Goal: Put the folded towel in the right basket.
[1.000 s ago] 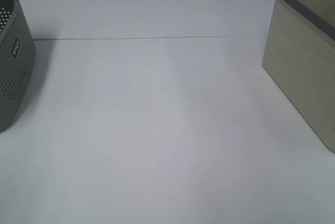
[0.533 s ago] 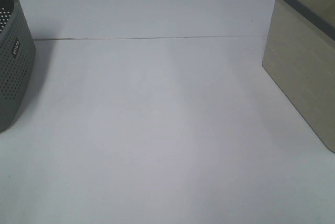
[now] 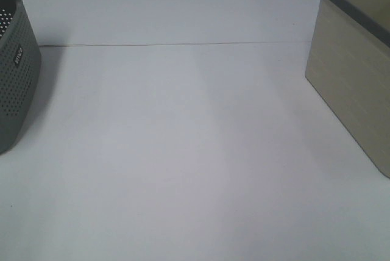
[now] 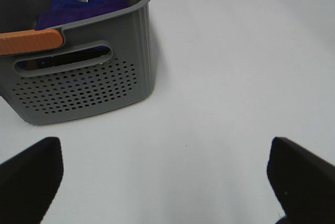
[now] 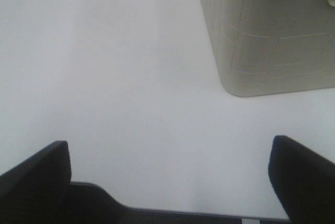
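The folded towel (image 4: 84, 5), blue-purple with a white tag, lies inside the grey perforated basket (image 4: 78, 85), which has an orange handle (image 4: 31, 41). That basket stands at the table's left edge in the high view (image 3: 15, 72); the towel is hidden there. The right basket (image 3: 353, 72) is beige with a dark rim and also shows in the right wrist view (image 5: 272, 30). My left gripper (image 4: 165, 153) is open and empty, a short way in front of the grey basket. My right gripper (image 5: 170, 148) is open and empty, short of the beige basket. Neither arm shows in the high view.
A white table (image 3: 183, 139) spreads between the two baskets, with a thin seam line (image 3: 170, 44) across its far part. Its near edge shows in the right wrist view (image 5: 199, 214).
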### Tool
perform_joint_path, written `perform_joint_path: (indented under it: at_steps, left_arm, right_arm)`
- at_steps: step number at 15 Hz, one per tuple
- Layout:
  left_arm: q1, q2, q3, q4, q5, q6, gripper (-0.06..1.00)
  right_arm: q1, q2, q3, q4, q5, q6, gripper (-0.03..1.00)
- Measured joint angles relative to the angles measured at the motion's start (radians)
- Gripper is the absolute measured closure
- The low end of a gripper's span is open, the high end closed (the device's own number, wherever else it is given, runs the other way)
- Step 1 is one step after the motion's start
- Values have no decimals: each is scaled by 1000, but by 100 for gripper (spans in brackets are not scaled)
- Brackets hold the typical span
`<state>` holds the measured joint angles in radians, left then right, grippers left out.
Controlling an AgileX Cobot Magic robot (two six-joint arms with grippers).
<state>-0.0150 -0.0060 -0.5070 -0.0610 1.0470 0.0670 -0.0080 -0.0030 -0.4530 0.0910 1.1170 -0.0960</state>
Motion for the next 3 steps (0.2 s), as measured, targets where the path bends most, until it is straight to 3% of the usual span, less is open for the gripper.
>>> perform_joint_path:
  at_steps: [3]
  left_arm:
    - [0, 0, 0, 0, 0, 0, -5]
  right_arm:
    - [0, 0, 0, 0, 0, 0, -2]
